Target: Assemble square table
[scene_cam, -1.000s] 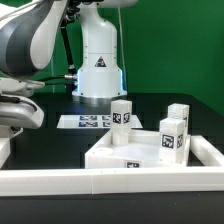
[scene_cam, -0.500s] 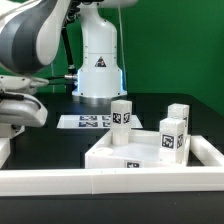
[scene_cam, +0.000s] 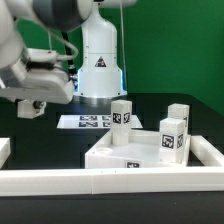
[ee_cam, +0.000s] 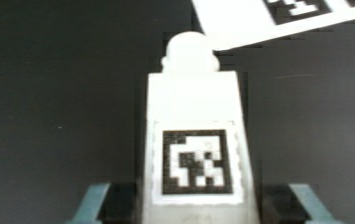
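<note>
In the wrist view my gripper [ee_cam: 200, 206] is shut on a white block leg [ee_cam: 195, 120]. The leg lies lengthwise between the fingers [ee_cam: 106, 205], tag facing the camera and round peg pointing away. In the exterior view the gripper [scene_cam: 32, 105] hangs above the table at that view's left, and the held leg shows below it. The white square slab [scene_cam: 120, 157] lies at centre right. Three legs stand upright on it: one at the back [scene_cam: 121, 114], one at the right back [scene_cam: 179, 113] and one in front of that [scene_cam: 171, 137].
The marker board [scene_cam: 88, 122] lies flat in front of the robot base [scene_cam: 98, 72], and its corner shows in the wrist view [ee_cam: 295, 18]. A long white border rail [scene_cam: 110, 182] runs along the front, with a white block [scene_cam: 4, 150] at the exterior view's left edge.
The arm has swung up and toward the exterior view's right, so the hand now sits higher above the table. The slab and its three legs have not moved.
</note>
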